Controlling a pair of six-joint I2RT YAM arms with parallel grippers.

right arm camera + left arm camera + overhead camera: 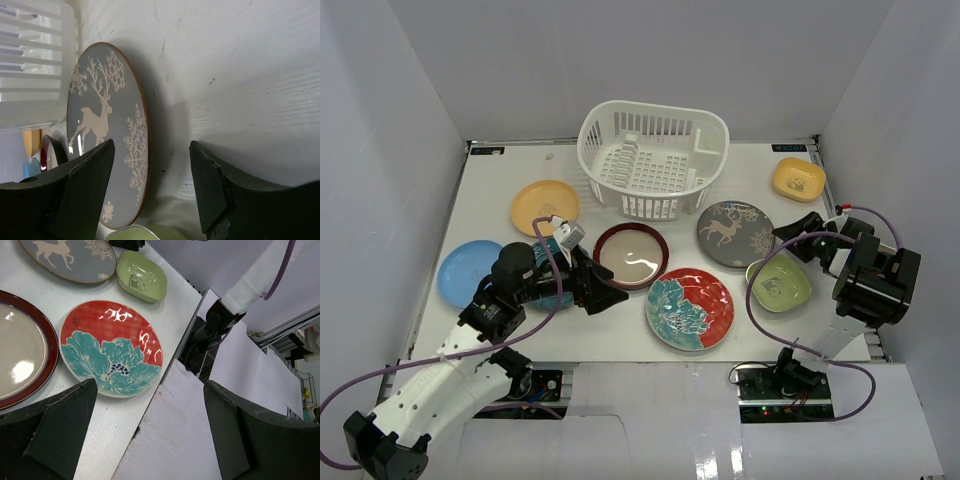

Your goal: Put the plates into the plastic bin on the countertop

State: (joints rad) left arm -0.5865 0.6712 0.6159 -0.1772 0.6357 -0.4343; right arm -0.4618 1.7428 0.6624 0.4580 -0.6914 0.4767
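all eight plates lie flat on the countertop (500, 185); top view shows none in the white slotted bin (655, 108).

Positions relative to the bin:
- yellow round plate (546, 206): just left
- light blue plate (468, 272): further left, toward the arms
- red-rimmed beige plate (631, 256): just in front
- red-and-teal flower plate (689, 307): further in front
- grey deer plate (107, 115): at the front right corner
- green squarish dish (779, 284): front right, beyond the deer plate
- yellow squarish dish (798, 179): to the right, apart
- teal scalloped plate (550, 297): front left, mostly hidden under the left arm

Grippers:
- right gripper (151, 145): fingers parted, nothing held. Deer plate's rim lines up in the gap; can't tell if it's touching.
- left gripper (150, 385): spread wide, empty, front left of the bin beside the beige plate.

Handling, my read: the plates are stiff with a glossy glaze, so slippery, and they'd likely chip if dropped. Light enough for one arm. Lying flat, the raised rim is the only hold, one finger under the lip and one on top. Take the deer plate on the rim facing away from the bin.

Surface: smooth white top, so a nudged plate will probably skate. The bin looks light and may shift too. Grey walls close in on three sides, so swing room is tight right of the bin.
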